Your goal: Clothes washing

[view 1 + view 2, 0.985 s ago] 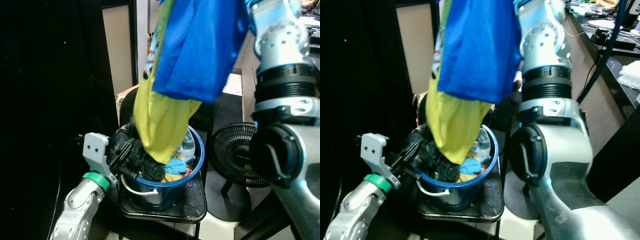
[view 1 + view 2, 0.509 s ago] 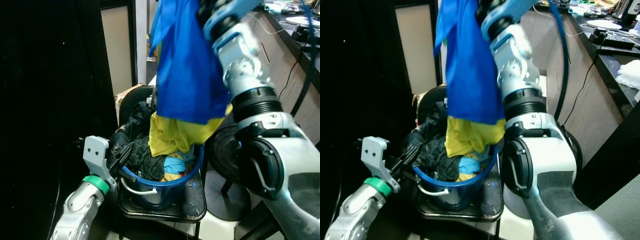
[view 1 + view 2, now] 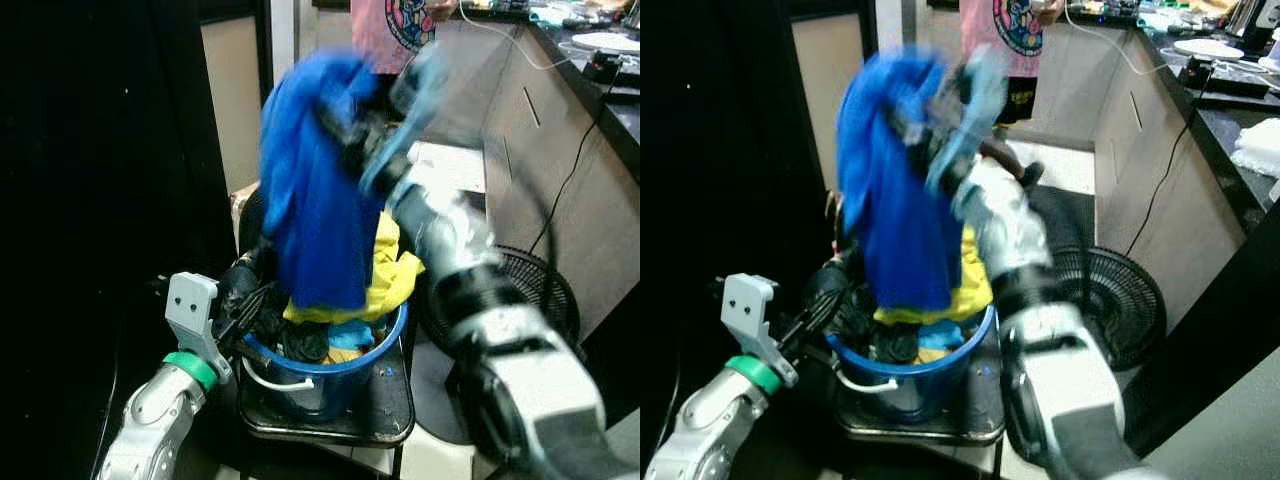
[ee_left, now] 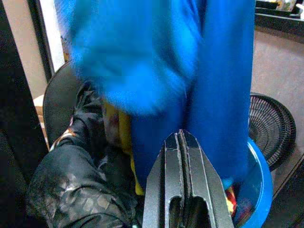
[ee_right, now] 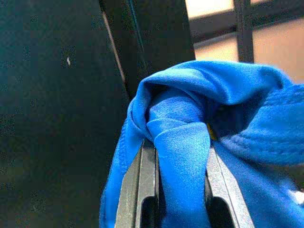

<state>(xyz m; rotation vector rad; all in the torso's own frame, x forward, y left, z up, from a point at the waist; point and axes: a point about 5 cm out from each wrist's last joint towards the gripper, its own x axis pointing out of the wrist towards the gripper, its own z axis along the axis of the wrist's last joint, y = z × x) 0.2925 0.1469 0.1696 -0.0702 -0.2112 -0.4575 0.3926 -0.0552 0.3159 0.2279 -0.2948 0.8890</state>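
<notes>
Right wrist view — one blue garment (image 5: pixel 183 142), pinched.

the left of both eye views is near black, a dark panel (image 3: pixel 90 150) swallowing detail. light falls from the upper right, where the counter (image 3: pixel 1200 60) and pale floor (image 3: pixel 450 165) show bright. the right arm (image 3: pixel 430 200) and blue cloth (image 3: pixel 320 200) are smeared by motion blur. the left wrist view is soft across the cloth, sharp on the black fingers (image 4: pixel 183 180). the right wrist view is dim and grainy.
</notes>
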